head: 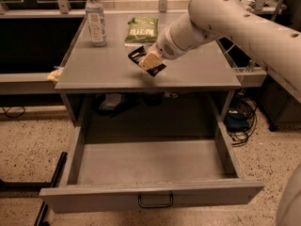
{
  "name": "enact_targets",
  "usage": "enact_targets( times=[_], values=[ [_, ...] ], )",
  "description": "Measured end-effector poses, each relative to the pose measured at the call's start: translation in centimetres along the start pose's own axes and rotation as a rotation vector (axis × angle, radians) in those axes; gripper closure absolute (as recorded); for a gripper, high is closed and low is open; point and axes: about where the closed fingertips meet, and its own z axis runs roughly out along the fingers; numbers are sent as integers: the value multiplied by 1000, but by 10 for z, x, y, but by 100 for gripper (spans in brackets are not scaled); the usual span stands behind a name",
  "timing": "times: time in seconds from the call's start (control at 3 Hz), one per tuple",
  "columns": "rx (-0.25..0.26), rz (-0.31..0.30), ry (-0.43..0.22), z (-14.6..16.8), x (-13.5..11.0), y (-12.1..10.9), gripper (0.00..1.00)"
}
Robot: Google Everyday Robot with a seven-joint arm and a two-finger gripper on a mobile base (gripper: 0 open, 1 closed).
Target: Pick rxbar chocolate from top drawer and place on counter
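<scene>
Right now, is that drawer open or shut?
Open: the drawer is pulled out, its bottom in full view. The pincer holds the bar over the counter.

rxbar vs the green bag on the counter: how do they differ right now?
The rxbar chocolate is dark-wrapped and smaller; the green snack bag is pale green and larger. The rxbar chocolate is tilted, clamped in the end effector over the counter; the green snack bag lies flat on it near the back edge. Both are flat packaged snacks.
</scene>
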Motion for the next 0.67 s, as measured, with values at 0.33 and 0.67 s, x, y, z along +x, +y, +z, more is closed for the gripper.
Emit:
enact_targets(
  times=[0.33, 0.67],
  values=[
    [0, 0, 0, 0, 0, 0, 34],
    [0, 0, 0, 0, 0, 0, 12]
  ],
)
